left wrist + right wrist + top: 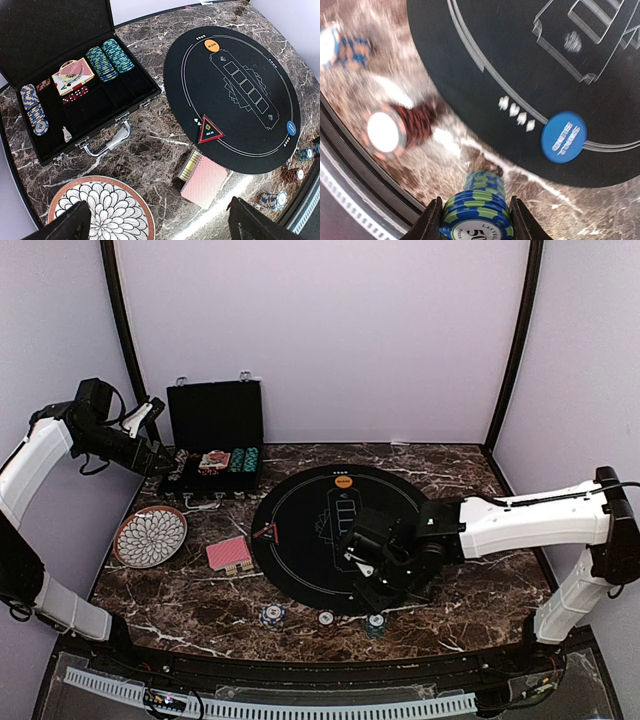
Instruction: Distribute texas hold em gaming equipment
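right gripper closed against both sides of a blue-green poker chip stack, just beside the black mat. left gripper fully spread, holding nothing.

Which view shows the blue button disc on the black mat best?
Right wrist: the blue button disc is large and unobstructed on the black mat, lettering slightly blurred. Left wrist shows the disc small near the mat's edge. Top external: not visible, apparently under the right arm.
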Motion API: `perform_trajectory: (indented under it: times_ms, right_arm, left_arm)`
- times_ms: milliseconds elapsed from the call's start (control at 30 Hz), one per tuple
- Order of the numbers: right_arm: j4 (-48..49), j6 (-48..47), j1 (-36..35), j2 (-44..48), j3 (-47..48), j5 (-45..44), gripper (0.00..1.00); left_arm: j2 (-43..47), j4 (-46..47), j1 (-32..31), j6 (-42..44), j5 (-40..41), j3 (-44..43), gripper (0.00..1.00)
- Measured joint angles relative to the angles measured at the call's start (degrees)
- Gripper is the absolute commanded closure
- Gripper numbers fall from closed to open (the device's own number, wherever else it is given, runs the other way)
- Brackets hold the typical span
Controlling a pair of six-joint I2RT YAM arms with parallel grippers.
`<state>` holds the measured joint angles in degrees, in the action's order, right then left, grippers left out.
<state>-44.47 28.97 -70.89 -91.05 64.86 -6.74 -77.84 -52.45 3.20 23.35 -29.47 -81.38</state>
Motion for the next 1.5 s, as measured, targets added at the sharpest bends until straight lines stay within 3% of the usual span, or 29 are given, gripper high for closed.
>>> perform_trajectory:
  times_ms: [367, 700, 1067, 1333, 1500]
  right_arm:
    - [-1.0, -2.9, 15.9, -2.7, 12.8, -3.4, 0.95]
    - [4.0, -7.6, 31.1, -20.3, 27.8, -3.9, 0.97]
    - [5.9, -10.2, 35.7, -40.2, 43.3, -3.1, 0.89]
    - [6.6, -10.3, 36.8, -45.2, 50.1, -2.6, 0.88]
    - [6.9, -10.3, 37.6, -47.6, 53.2, -2.0, 0.81]
  left_arm:
    - [0.2, 0.0, 0.0, 0.0, 0.1, 0.0, 0.01]
    - [0.3, 0.0, 0.0, 0.0, 0.4, 0.0, 0.01]
    - [1.1, 0.0, 0.0, 0.3, 0.4, 0.0, 0.01]
    - [1.1, 0.0, 0.0, 0.5, 0.4, 0.1, 0.01]
    - [1.1, 0.0, 0.0, 0.6, 0.4, 0.2, 0.01]
